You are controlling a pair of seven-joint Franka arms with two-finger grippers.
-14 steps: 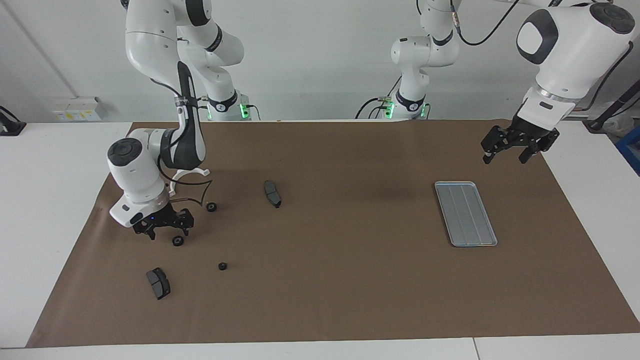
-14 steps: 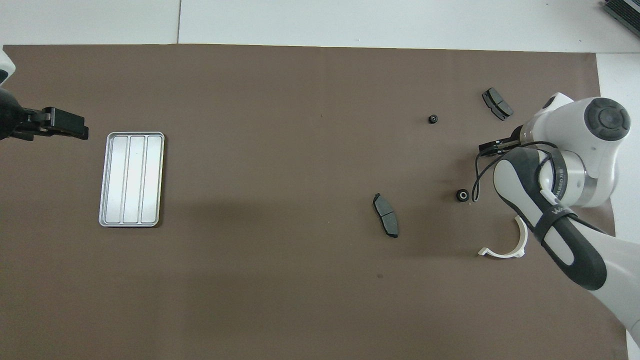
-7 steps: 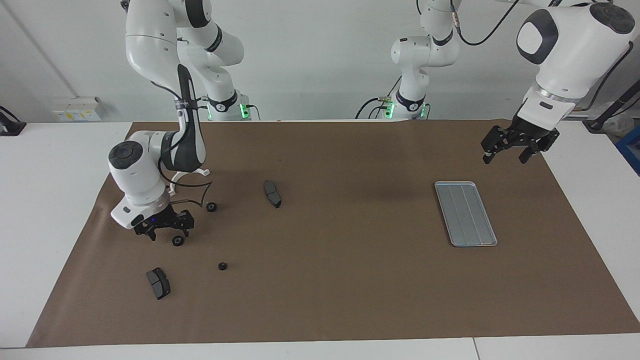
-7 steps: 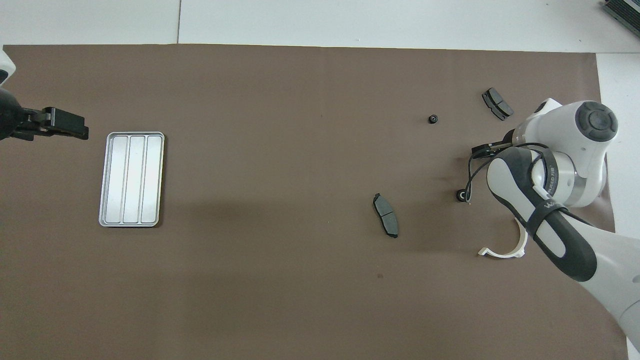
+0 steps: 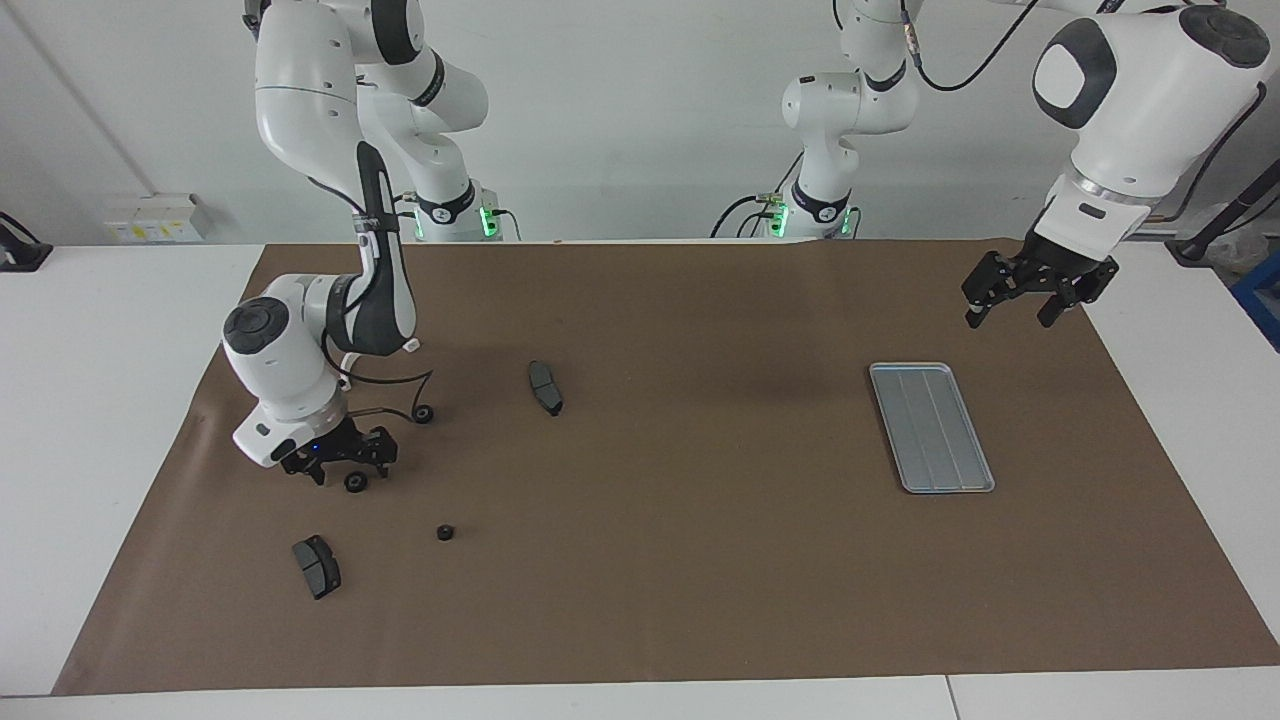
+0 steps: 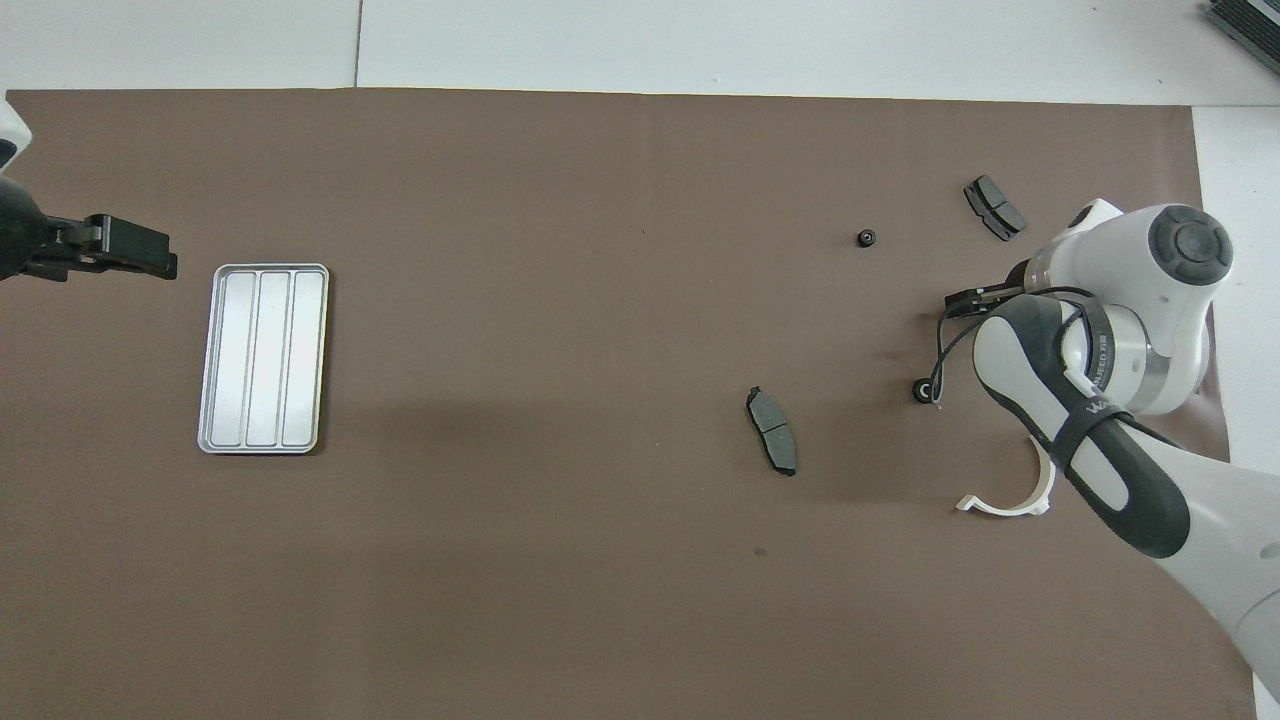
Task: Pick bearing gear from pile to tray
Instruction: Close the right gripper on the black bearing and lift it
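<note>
Right claw [image 5: 338, 462], open, hangs low just beside a gear [image 5: 354, 483], poised to grab it; left claw [image 5: 1035, 290], open, waits near the empty tray [image 5: 931, 427].

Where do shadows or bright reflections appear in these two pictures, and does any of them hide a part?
Facing view: soft, even light; a faint shadow lies on the brown mat under the right hand, and the gears stay visible. Overhead view: the tray reflects brightly, yet its ridges stay readable; a broad dim shadow crosses the mat beside it, hiding nothing.
</note>
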